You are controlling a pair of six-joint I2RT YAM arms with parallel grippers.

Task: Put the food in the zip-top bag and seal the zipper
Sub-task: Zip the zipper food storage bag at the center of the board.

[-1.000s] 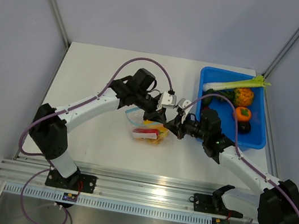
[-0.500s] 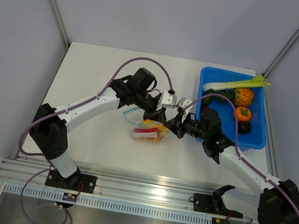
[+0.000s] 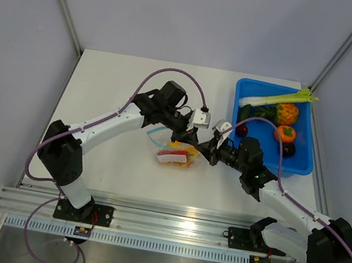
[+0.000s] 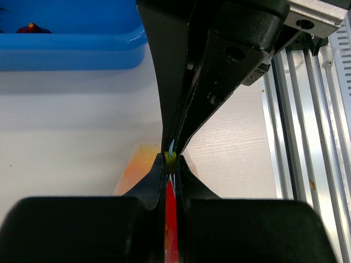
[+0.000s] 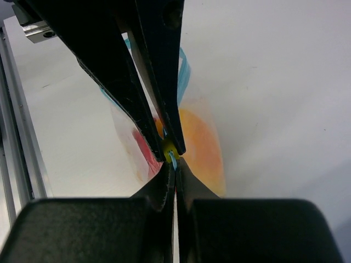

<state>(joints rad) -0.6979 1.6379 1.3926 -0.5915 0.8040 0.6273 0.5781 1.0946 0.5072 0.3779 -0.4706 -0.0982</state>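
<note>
The clear zip-top bag (image 3: 173, 154) lies mid-table with the food inside: a red piece (image 3: 171, 152) and an orange-yellow lump (image 3: 188, 158). My left gripper (image 3: 192, 140) and right gripper (image 3: 201, 149) meet tip to tip at the bag's right corner. In the left wrist view my left gripper (image 4: 171, 160) is shut on the blue-green zipper (image 4: 172, 147), with red food (image 4: 171, 219) showing below the pads. In the right wrist view my right gripper (image 5: 174, 160) is shut on the same strip, and the bag (image 5: 203, 143) hangs below with the zipper (image 5: 184, 71) running away behind.
A blue tray (image 3: 300, 167) stands at the back right, holding a leek stalk (image 3: 279, 98), a round orange fruit (image 3: 286, 132) and other toy foods. An aluminium rail (image 3: 167, 224) runs along the near edge.
The left gripper has closed the last bit onto the zipper. Both wrists shifted slightly right, and the right arm's forearm dropped lower. The bag stays in place.
</note>
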